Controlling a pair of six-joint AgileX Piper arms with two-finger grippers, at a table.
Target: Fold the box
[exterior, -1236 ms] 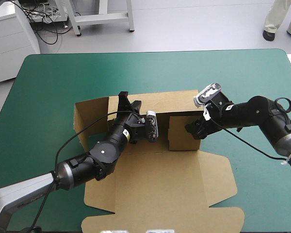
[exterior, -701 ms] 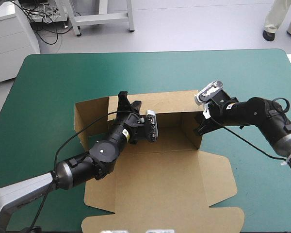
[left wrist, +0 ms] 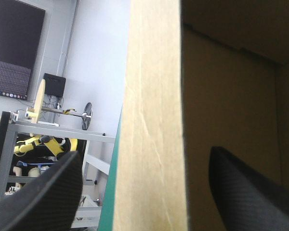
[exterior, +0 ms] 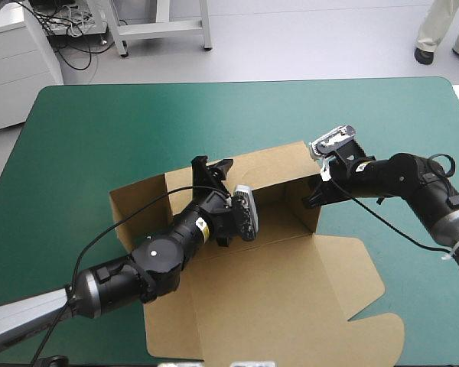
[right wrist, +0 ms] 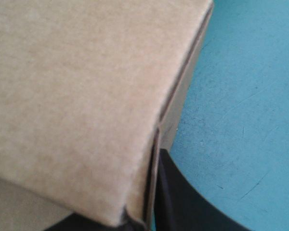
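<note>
The box [exterior: 291,306] sits on the teal-green bench [exterior: 76,138], lid flat on the robot's side. The left gripper [exterior: 213,168] has its jaws wide astride the raised back wall [exterior: 271,162]. Farther along, the right gripper [exterior: 312,199] pinches the right wall's corner. The walls look half-raised, so the next move is probably tucking that side squarely.

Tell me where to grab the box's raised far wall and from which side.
Take the far wall by its top edge, from above: it stands raised, a thin sheet with that edge free. The left pincer straddles it there, open.
</note>
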